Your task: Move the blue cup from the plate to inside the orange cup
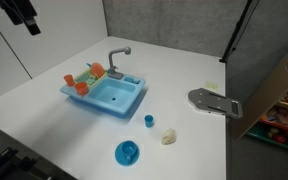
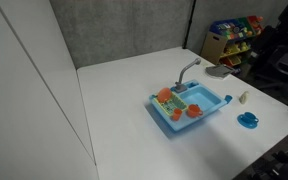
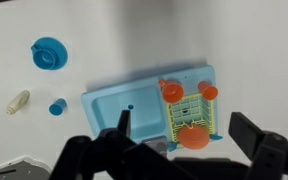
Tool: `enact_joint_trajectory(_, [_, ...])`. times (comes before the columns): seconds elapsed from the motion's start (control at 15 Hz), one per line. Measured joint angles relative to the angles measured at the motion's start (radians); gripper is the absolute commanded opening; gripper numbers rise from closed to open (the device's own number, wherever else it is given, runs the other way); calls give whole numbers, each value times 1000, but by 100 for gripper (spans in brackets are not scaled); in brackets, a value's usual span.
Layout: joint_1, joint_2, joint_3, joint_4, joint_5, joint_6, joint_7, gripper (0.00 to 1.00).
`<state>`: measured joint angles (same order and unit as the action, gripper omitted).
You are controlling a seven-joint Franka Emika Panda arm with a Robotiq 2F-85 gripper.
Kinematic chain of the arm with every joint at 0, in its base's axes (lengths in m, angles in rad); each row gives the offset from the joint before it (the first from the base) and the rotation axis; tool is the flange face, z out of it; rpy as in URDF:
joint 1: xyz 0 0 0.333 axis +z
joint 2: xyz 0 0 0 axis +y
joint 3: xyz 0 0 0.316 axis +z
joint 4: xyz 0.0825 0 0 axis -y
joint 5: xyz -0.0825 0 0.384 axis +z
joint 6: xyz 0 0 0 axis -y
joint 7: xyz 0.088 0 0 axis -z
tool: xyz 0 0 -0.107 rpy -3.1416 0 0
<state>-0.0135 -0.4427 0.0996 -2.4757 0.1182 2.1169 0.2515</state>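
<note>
Gripper: the fingers stand wide apart with nothing between them. It hangs high above the table, well apart from all items. The blue cup sits on the blue plate at the near edge of the table, right of the toy sink. Orange cups sit beside the rack at the sink's left end. A second small blue cup and a beige object stand behind and to the right of the plate.
</note>
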Motion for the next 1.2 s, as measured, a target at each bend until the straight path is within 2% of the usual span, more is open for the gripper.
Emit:
enact_joint_trajectory(0.53, [-63,77,-42,17,-73,59,2,100])
enact_joint_trajectory(1.2, [-78,219,-91,54,-104,127,3,100])
